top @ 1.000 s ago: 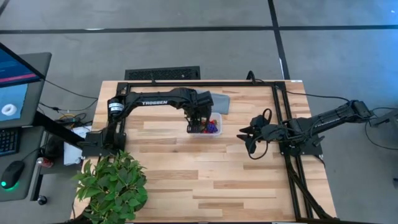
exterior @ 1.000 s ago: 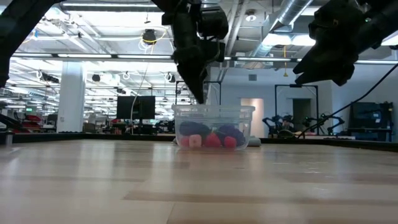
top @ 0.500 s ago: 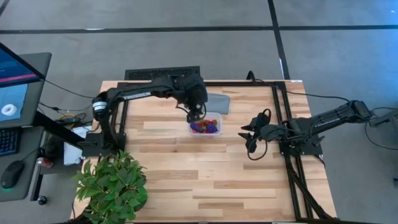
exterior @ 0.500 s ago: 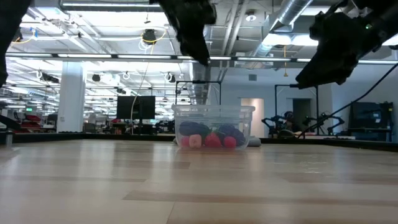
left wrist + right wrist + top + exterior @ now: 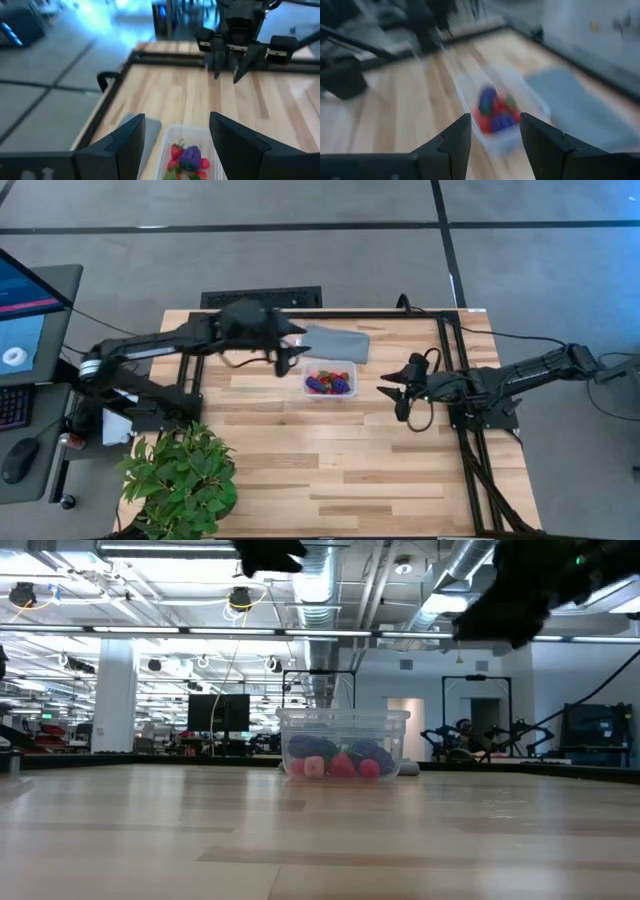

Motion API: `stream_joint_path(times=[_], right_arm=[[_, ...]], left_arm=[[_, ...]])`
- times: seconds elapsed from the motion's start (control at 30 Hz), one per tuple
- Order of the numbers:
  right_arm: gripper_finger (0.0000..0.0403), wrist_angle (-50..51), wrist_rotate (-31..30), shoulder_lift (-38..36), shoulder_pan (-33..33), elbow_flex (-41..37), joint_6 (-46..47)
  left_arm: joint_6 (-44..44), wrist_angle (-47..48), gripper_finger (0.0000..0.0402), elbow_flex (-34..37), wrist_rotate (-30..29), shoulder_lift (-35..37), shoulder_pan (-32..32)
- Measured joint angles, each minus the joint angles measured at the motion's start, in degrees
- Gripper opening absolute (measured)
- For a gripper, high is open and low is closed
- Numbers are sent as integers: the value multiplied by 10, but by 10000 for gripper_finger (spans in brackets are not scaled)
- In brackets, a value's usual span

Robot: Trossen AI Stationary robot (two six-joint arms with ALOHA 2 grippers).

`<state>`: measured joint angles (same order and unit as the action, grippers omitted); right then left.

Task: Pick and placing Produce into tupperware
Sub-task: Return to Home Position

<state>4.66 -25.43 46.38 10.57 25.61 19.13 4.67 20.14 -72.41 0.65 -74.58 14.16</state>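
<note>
We are holding the left hand (image 5: 177, 118) and the right hand (image 5: 495, 118) wide, empty — the produce (image 5: 340, 763) is already lying inside the tupperware (image 5: 343, 728).

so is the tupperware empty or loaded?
Loaded, partly: the tupperware holds a low heap of produce, red and purple pieces, at its bottom; in the low view its upper half shows nothing inside.
</note>
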Motion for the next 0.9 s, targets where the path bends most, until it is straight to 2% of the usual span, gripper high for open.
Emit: stream_joint_path(times=[0.1, 0.17, 0.23, 0.3, 0.4, 0.5, 0.6, 0.67, 0.9], right_arm=[[191, -66, 10, -19, 7, 0, -88], [191, -100, 53, -40, 11, 0, -158], [191, -108, 97, -66, 9, 0, -189], [191, -89, 101, -97, -11, 0, -165], [191, -10, 108, -147, -60, 0, -104], [191, 36, 178, -188, -103, 0, -87], [191, 44, 248, -212, -133, 0, -101], [191, 52, 269, -221, -146, 0, -109], [191, -8, 279, -233, -151, -48, -115]], left_arm=[[-11, -74, 213, 86, -17, 75, -8], [-23, -117, 213, 136, -30, 121, -12], [-39, -153, 213, 178, -49, 160, -17], [-55, -178, 213, 213, -71, 194, -23], [-72, -209, 213, 257, -98, 236, -36], [-75, -237, 213, 292, -104, 267, -52], [-75, -257, 213, 324, -105, 289, -71], [-78, -277, 213, 348, -111, 300, -84], [-88, -411, 213, 441, -149, 311, -136]])
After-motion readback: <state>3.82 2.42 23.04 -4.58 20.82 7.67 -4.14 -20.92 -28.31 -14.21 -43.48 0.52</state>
